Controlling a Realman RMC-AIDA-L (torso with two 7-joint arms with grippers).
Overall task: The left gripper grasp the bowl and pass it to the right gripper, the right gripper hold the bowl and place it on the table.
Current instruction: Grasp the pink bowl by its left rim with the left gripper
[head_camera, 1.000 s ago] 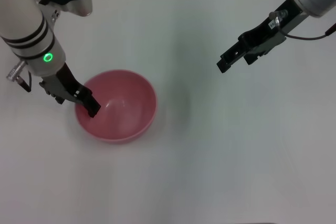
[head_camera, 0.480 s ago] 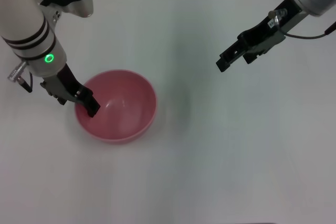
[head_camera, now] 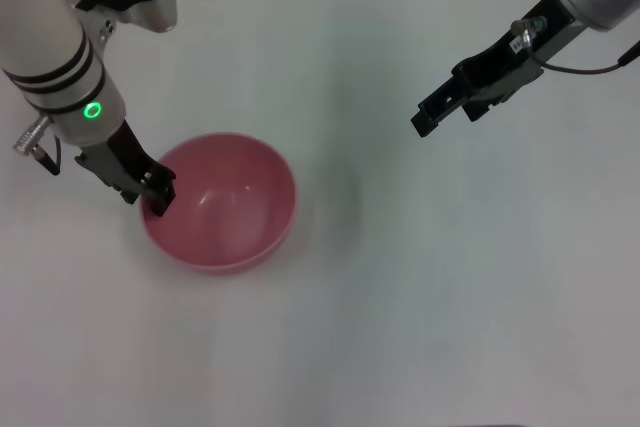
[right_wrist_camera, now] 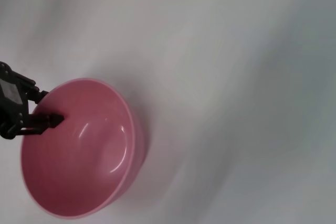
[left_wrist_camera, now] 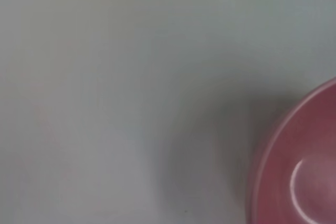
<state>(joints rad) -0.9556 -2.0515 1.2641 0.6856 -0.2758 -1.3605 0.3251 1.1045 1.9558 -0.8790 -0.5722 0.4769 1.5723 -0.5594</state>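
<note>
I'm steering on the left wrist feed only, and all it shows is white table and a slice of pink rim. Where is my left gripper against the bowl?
Observer: In the head view the left gripper is at the bowl's rim on the robot's left side; the right wrist view shows one finger reaching over the rim to the inside.
Operator: Is the bowl off the table?
Observer: I cannot tell; it looks as if it sits on the table, with its shadow close beside it in the right wrist view.
Operator: Where is the right gripper?
Observer: The right gripper hangs above bare table, far from the bowl toward the robot's right, touching nothing.
</note>
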